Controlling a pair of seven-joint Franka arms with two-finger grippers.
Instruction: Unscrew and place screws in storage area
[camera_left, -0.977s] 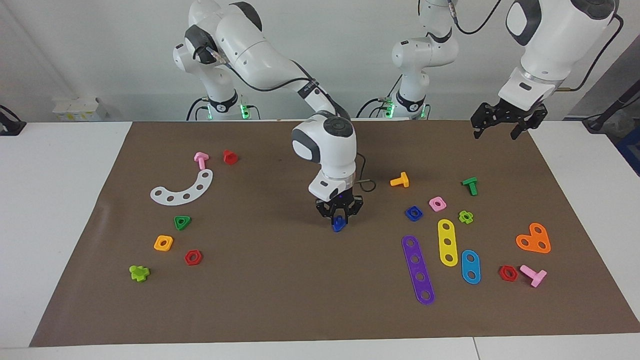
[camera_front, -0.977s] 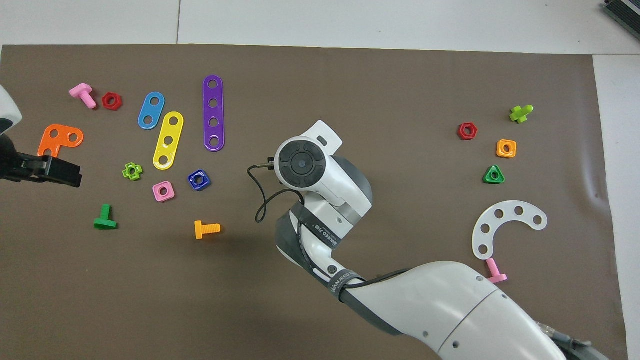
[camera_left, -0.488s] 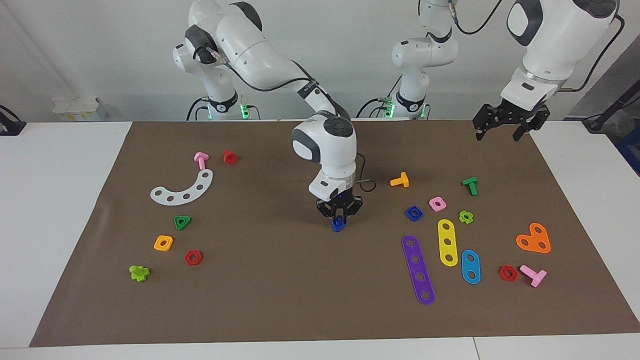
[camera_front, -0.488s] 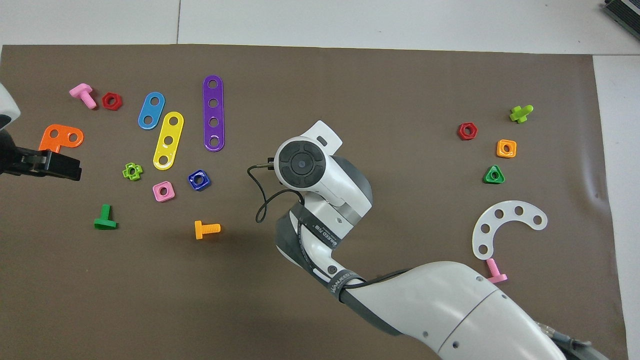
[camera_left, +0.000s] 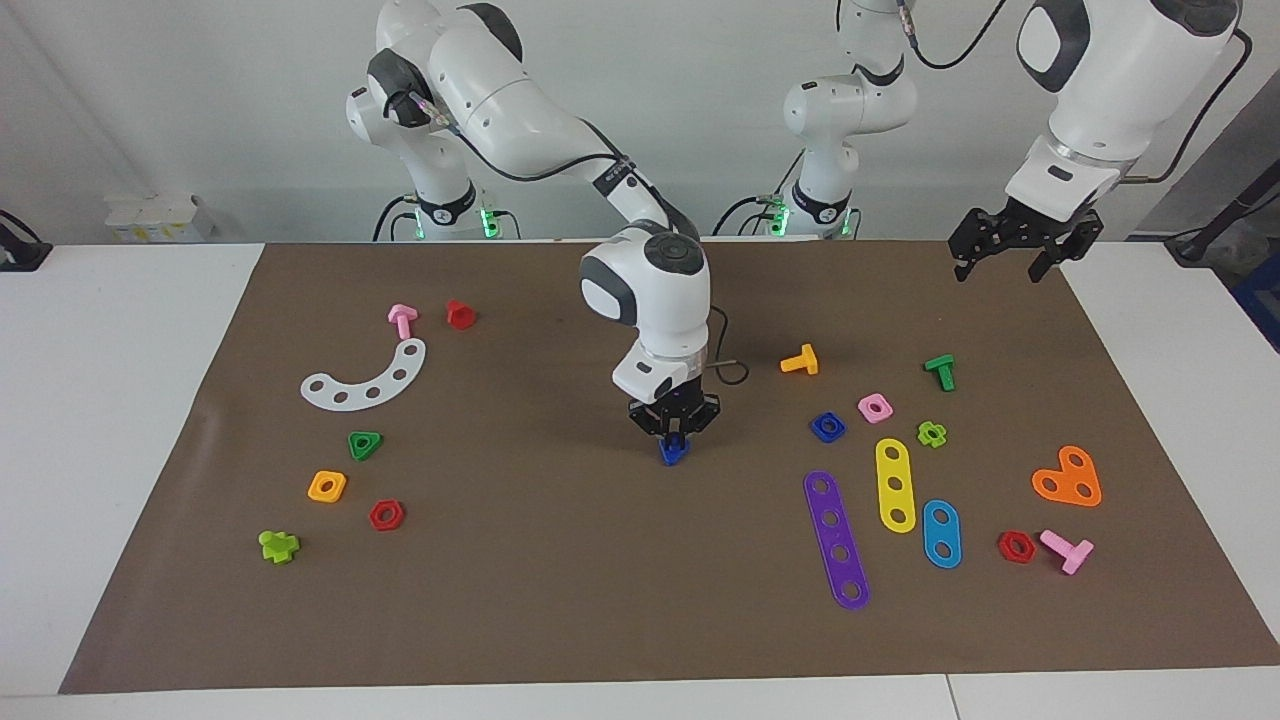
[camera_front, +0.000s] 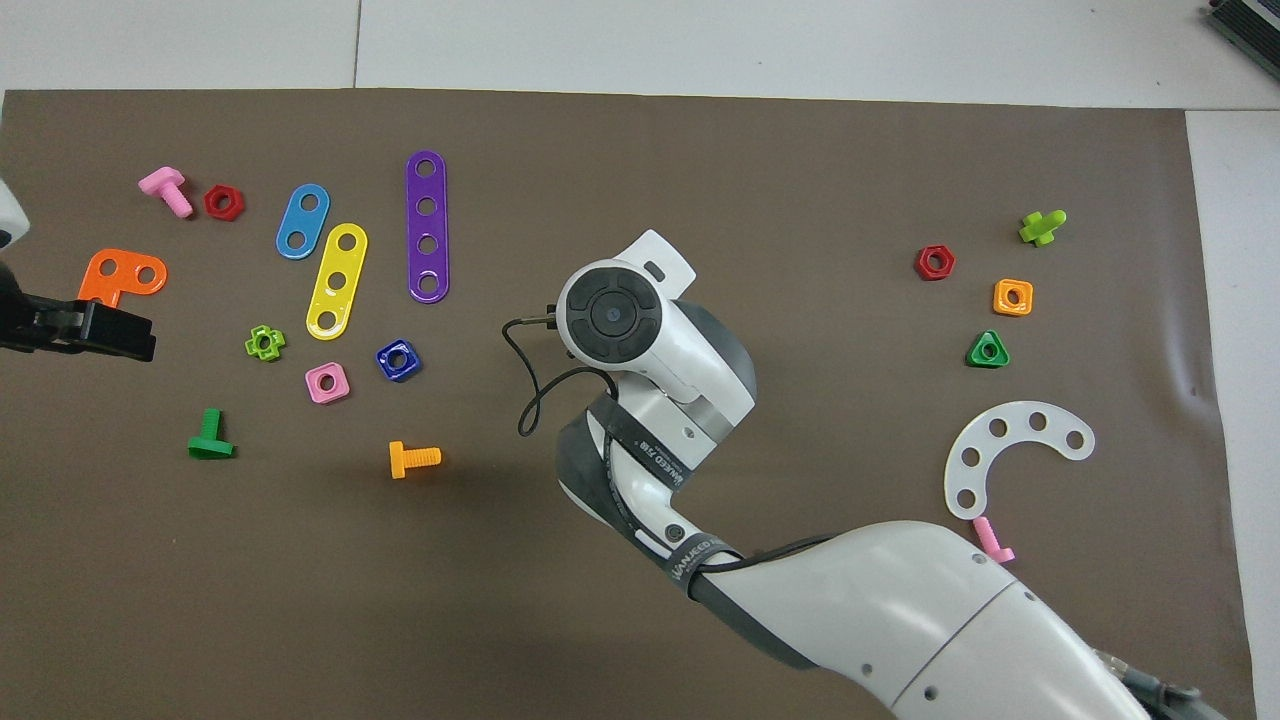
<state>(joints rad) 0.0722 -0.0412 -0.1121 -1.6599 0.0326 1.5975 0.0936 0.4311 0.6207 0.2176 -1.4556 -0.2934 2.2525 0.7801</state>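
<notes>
My right gripper (camera_left: 674, 440) points straight down over the middle of the brown mat (camera_left: 560, 590). It is shut on the dark-blue bolt (camera_left: 673, 455) and holds it just above the mat. In the overhead view the right arm's wrist (camera_front: 610, 312) hides this gripper and the bolt. The storage area is the patch of mat around the white curved strip (camera_left: 365, 378), green triangle (camera_left: 364, 444), orange square (camera_left: 327, 486) and red hexagon (camera_left: 386, 515), toward the right arm's end. My left gripper (camera_left: 1005, 262) is open and empty, raised over the middle of the mat's edge at the left arm's end; it also shows in the overhead view (camera_front: 100, 332).
Toward the left arm's end lie a blue square nut (camera_left: 827, 427), pink nut (camera_left: 875, 407), orange bolt (camera_left: 800, 360), green bolt (camera_left: 940, 371), and purple (camera_left: 836, 540), yellow (camera_left: 895, 484) and blue (camera_left: 941, 533) strips. A pink bolt (camera_left: 402, 320) and a red piece (camera_left: 459, 314) lie near the white strip.
My right gripper has shifted slightly toward the right arm's end with the blue bolt in it. My left gripper has hardly moved.
</notes>
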